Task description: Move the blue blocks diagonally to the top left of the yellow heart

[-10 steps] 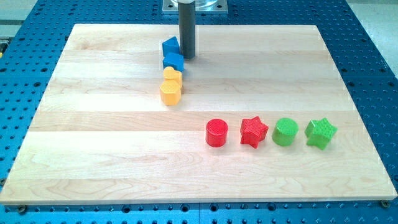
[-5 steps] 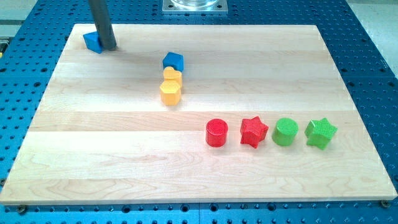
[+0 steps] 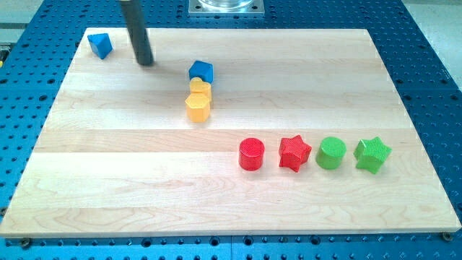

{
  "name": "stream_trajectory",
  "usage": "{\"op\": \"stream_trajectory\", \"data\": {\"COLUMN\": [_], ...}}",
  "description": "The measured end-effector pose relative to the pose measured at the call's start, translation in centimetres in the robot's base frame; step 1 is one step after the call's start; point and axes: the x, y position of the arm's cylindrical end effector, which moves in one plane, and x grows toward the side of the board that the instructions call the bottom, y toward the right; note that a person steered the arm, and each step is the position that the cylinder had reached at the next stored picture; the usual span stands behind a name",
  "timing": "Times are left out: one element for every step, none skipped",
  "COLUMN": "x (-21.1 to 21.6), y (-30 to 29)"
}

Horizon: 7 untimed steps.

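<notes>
A blue triangular block lies at the board's top left corner. A blue cube-like block sits near the top middle, touching the top of a small yellow block, the heart by the task's naming; its shape is unclear. A yellow hexagonal block touches that one from below. My tip is on the board between the two blue blocks, right of the triangular one and left of the cube-like one, touching neither.
A row runs along the lower right: a red cylinder, a red star, a green cylinder and a green star. The wooden board lies on a blue perforated table.
My tip pushed the blue triangular block from beside the other blue block to the top left corner, then drew back right and down. The other blocks did not move.
</notes>
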Motion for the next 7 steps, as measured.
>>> {"op": "stream_trajectory", "data": {"x": [0.0,1.1,7.2,7.9,8.2,8.2,8.6], "y": [2.8,8.6,13.2,13.7,10.5,5.1,0.3]}}
